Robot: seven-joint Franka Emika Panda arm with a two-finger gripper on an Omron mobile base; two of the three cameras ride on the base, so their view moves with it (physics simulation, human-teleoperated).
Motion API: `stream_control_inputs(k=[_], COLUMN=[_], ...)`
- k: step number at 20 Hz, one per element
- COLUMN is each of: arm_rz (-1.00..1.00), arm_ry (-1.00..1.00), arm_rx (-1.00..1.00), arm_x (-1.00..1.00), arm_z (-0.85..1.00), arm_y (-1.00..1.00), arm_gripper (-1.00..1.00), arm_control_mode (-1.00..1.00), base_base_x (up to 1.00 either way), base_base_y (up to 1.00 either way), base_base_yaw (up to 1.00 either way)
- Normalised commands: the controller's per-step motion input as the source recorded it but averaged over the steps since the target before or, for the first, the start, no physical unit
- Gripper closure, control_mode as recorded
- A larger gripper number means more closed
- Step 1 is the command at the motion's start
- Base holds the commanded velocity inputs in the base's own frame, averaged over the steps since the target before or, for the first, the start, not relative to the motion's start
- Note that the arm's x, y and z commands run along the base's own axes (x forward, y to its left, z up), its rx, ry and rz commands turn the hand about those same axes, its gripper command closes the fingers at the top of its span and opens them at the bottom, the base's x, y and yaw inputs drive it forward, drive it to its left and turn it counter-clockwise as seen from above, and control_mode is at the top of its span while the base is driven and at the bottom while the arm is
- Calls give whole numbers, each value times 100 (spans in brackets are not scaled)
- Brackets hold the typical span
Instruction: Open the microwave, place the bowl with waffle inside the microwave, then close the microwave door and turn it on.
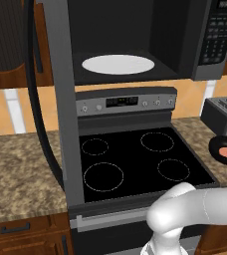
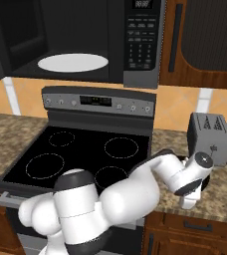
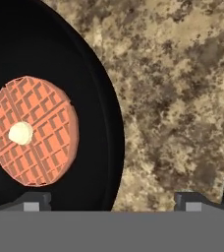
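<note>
With the microwave door (image 1: 56,99) already swung wide at the left, the gripper (image 3: 111,201) hangs spread and empty over the bowl (image 3: 92,88), waffle (image 3: 34,130) inside, on the tabletop (image 3: 182,98), apparently straddling its rim to grasp.

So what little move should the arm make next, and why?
Probably ease straight down and close on the bowl's rim. The microwave door is already open, the waffle sits in the bowl on the counter, and the open gripper straddles the rim.
</note>
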Motion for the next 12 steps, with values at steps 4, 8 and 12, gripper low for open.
stream_control_inputs(k=[4, 8, 12], arm_rz=[0, 0, 0], arm_ry=[0, 0, 0], arm_rx=[0, 0, 0], arm_x=[6, 7, 3], arm_z=[-27, -21, -19], arm_y=[-7, -8, -3], arm_gripper=[-100, -100, -100], arm_control_mode=[-100, -100, -100], base_base_x=[0, 0, 0], base_base_y=[0, 0, 0], base_base_yaw=[0, 0, 0])
